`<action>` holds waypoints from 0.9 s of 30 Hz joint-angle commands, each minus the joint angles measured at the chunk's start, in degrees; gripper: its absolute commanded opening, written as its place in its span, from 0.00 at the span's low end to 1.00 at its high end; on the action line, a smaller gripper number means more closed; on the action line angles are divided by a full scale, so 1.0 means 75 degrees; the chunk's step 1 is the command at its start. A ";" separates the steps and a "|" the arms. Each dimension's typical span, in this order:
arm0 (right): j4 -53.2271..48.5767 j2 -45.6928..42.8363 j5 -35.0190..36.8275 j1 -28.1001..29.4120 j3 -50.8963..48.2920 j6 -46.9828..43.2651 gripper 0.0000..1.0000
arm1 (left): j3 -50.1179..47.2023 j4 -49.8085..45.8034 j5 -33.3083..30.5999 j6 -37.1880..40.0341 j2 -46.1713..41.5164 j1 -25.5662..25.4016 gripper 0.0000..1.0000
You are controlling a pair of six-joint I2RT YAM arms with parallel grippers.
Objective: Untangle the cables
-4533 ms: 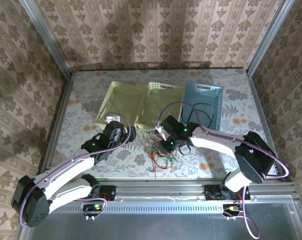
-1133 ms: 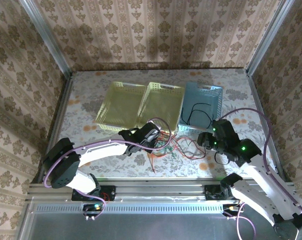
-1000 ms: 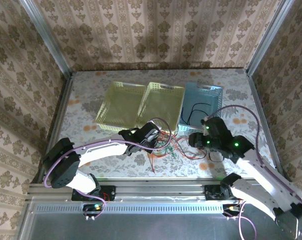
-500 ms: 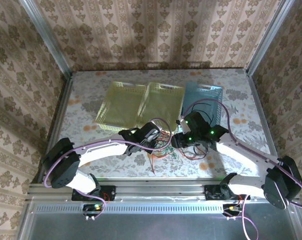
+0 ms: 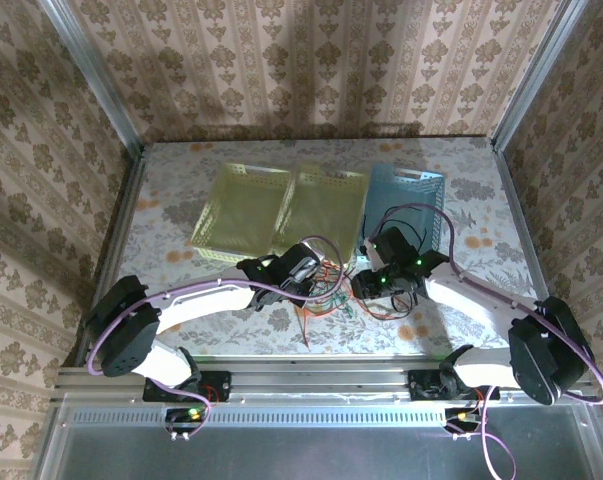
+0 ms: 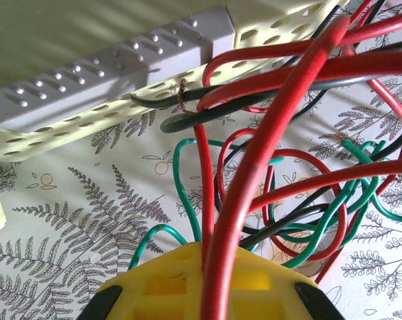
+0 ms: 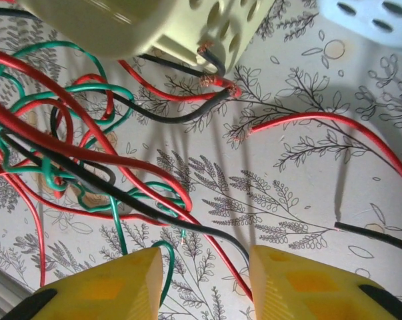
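Observation:
The cables (image 5: pixel 326 298) lie as a red, green and black tangle on the table, just in front of the baskets. My left gripper (image 5: pixel 318 280) is at the tangle's left side. In the left wrist view its yellow jaws (image 6: pixel 211 270) are shut on red cables (image 6: pixel 267 147) that rise out of them, with green and black loops (image 6: pixel 301 233) beyond. My right gripper (image 5: pixel 362 285) hovers at the tangle's right side. It is open (image 7: pixel 206 283), and a black, a red and a green cable (image 7: pixel 187 230) run across the gap between its fingers.
Two yellow baskets (image 5: pixel 243 205) (image 5: pixel 326 200) and a blue basket (image 5: pixel 413 195) stand side by side behind the tangle. A yellow basket's corner (image 7: pixel 154 23) is close above the right gripper. Patterned walls and metal rails enclose the table.
My right arm has swung from the table's right side in to the tangle, and its jaws have widened a little. My left gripper has moved in to the tangle and shut.

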 commanded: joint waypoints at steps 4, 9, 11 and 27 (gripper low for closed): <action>0.0527 0.0394 -0.0116 0.0076 -0.0228 0.0152 0.39 | 0.0263 0.0013 0.0067 0.0184 0.0016 -0.0055 0.00; 0.0713 0.0684 0.0101 0.0061 -0.0175 0.0081 0.37 | 0.0240 -0.0007 0.0102 0.0168 -0.0021 -0.0049 0.00; 0.0809 0.0795 0.0198 0.0063 -0.0197 0.0090 0.36 | 0.0228 0.0006 0.0125 0.0167 -0.0022 -0.0050 0.00; 0.0661 -0.0001 0.0899 0.0059 -0.0069 0.0270 0.03 | 0.0248 -0.0110 -0.0041 0.0073 0.0158 -0.0049 0.00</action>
